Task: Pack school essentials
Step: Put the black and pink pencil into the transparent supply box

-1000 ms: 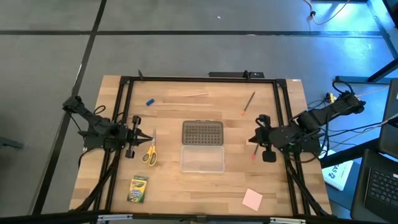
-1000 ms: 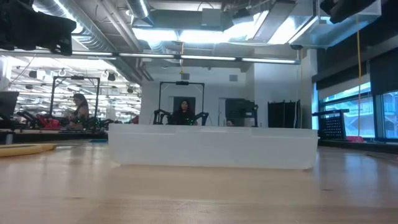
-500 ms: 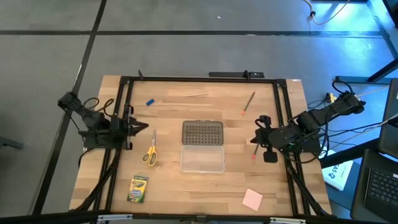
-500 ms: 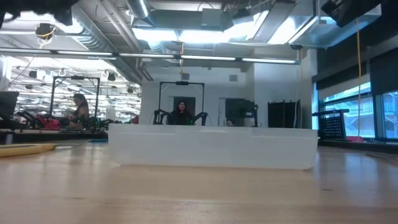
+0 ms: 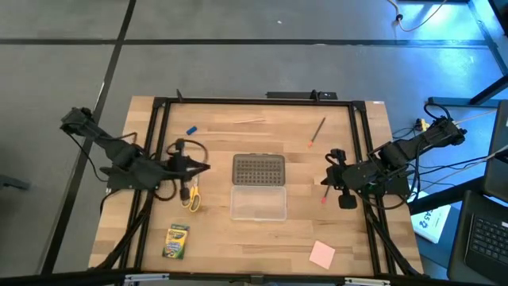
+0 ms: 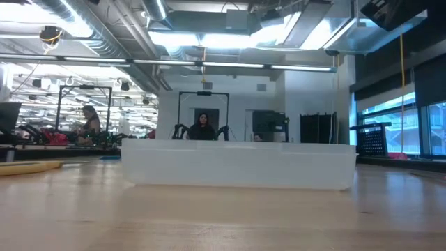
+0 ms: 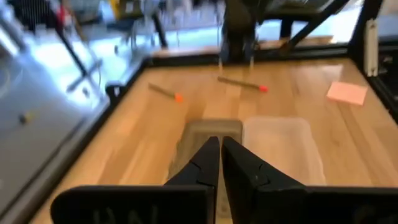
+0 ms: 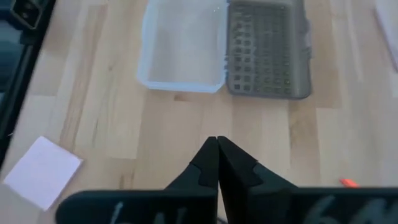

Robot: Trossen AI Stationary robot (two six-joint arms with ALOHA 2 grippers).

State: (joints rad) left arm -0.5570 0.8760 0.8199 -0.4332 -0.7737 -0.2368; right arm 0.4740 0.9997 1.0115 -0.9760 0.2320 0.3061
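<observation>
Scissors (image 5: 190, 196): yellow handles, left of centre in the high view, flat on the counter (image 5: 294, 238), partly under the left arm's tip.
Crayon box (image 5: 176, 241): green and yellow, lower left, lying apart from everything else.
Sticky-note pad (image 5: 322, 254): pink square, lower right, near the counter's front edge.
Pencils: one (image 5: 317, 132) slanting at upper right of centre, orange tip down; a second (image 5: 325, 195) mostly hidden beneath the right arm, red end showing.
Pale stick (image 5: 248, 121): upper centre, near the far edge.
Blue eraser (image 5: 191, 130): upper left, tiny, alone.
Case (image 5: 258, 202): clear tray at centre, grey perforated lid (image 5: 259, 169) folded open on its far side.
Left gripper (image 5: 205, 167): jaws together, gripping nothing, raised just left of the lid, above the scissors.
Right gripper (image 5: 323, 180): jaws together, nothing between them, right of the case, pointing toward it.
Background: people (image 6: 203, 127) seated at benches far behind in the low view.
</observation>
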